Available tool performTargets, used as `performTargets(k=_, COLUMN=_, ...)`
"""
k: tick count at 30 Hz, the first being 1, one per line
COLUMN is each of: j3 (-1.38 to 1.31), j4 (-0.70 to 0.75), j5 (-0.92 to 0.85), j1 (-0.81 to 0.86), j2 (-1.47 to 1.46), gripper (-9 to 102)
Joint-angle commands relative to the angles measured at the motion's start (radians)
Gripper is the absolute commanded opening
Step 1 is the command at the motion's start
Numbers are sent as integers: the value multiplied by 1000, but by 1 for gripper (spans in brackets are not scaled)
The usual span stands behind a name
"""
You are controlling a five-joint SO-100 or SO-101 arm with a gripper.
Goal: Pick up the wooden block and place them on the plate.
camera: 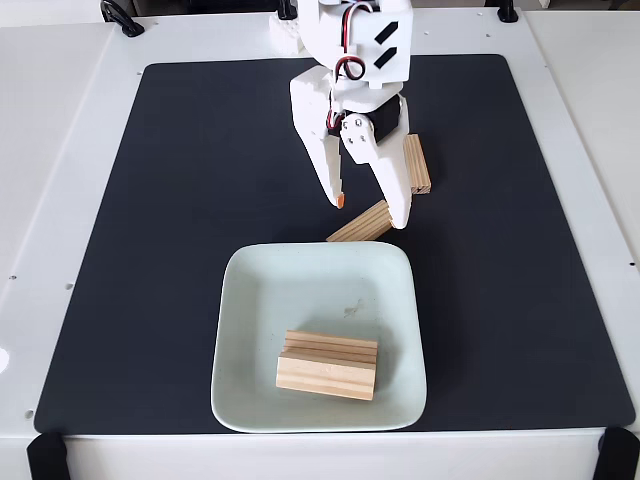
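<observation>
Your pincer [372,212] hangs agape over a slanted wooden block [358,224] beside the plate [245,300]; probably not gripped yet. Next: drop, straddle, close.

White arm reaching down from above, end effector [372,212] fingers spread apart, tips downward.

plate [240,400]: square, pale mint, rounded corners, set at near edge of dark mat | two wooden blocks [328,366] laid side by side, touching, in its near half | third block [358,224] angled just beyond far rim | fourth block [418,163] further back
</observation>
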Motion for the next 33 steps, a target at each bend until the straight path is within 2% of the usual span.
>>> performTargets(k=1, j3=-6, j4=-3, j5=12, j1=-9, j2=17, gripper=31)
performTargets(k=17, j3=-14, j4=3, j5=5, j1=34, j2=26, gripper=31)
performTargets(k=33, j3=18, j4=0, j5=0, j1=-2, j2=8, gripper=31)
